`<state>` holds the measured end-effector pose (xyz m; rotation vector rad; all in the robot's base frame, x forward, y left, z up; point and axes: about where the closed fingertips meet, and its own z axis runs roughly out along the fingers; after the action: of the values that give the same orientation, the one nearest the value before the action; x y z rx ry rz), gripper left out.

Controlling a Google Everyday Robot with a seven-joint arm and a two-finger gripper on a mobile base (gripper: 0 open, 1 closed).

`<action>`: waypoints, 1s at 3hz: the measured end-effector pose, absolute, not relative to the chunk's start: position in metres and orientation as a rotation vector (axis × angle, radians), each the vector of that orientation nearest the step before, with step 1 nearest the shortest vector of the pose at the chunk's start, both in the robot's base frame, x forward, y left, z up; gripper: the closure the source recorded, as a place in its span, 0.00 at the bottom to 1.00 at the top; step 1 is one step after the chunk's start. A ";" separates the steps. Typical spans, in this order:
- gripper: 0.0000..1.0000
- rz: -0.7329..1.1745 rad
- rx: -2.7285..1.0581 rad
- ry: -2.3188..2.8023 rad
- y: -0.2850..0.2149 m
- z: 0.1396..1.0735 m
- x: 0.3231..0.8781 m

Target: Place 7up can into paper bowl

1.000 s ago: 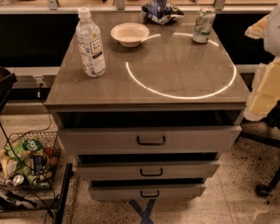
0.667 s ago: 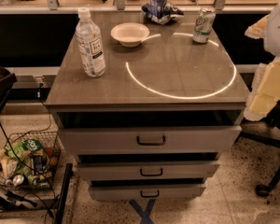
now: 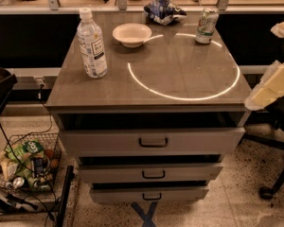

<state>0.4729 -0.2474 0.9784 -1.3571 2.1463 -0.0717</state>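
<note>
The 7up can (image 3: 206, 26) stands upright at the far right of the grey cabinet top (image 3: 180, 86). The paper bowl (image 3: 131, 34) sits empty at the far middle of the top, left of the can and apart from it. My gripper (image 3: 272, 84) shows as cream-coloured parts at the right edge of the view. It is off the cabinet's right side, nearer than the can and well clear of it, and holds nothing that I can see.
A clear water bottle (image 3: 92, 44) with a white cap stands at the left. A blue and white snack bag (image 3: 163, 11) lies behind the bowl. Three drawers (image 3: 153, 142) face front. A wire basket (image 3: 26, 167) sits on the floor at left, a chair base (image 3: 274, 183) at right.
</note>
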 end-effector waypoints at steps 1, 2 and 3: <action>0.00 0.011 -1.073 2.048 -0.280 0.967 0.510; 0.00 0.033 -0.916 1.920 -0.294 0.975 0.547; 0.00 0.003 -0.771 1.769 -0.312 0.999 0.590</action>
<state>0.5901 -0.3115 0.9991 -0.7714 1.7692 0.0035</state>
